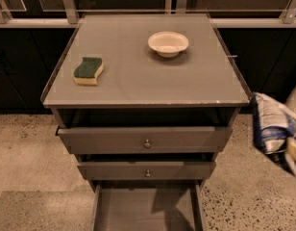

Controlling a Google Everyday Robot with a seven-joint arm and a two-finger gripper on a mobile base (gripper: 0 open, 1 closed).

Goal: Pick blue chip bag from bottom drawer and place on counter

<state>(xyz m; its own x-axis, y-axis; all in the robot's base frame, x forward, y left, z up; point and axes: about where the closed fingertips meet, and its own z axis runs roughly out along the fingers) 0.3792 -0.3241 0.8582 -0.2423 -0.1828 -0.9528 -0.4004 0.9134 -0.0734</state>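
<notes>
Sponge [89, 70]: green scrub top on yellow foam, wavy outline, lying flat near the left edge of the counter [138, 83], clear of the rim.
Counter: flat matte grey slab with thin raised edges.
Below the front edge are two grey drawers, top drawer [114, 139] and middle drawer [114, 170], each with a small round metal knob. Both sit slightly ajar.
Bottom drawer [124, 211]: pulled out, shallow grey tray with a plain flat floor. Nothing in it but shadow.
Bowl [168, 43]: pale, round, shallow, smooth rim. It's upright toward the back edge, right of centre, well apart from the sponge.
Speckled floor [244, 196] to both sides of the cabinet.
Blue chip bag [269, 124]: crumpled foil, blue and white with dark print, roughly upright. It's in the air off the counter's front-right corner, just above top level, touching neither counter nor drawer.
Gripper [293, 153]: at the right frame edge, against the bag's lower right side. It looks clamped on the bag, though the fingers are out of view, so the exact contact isn't clear.
</notes>
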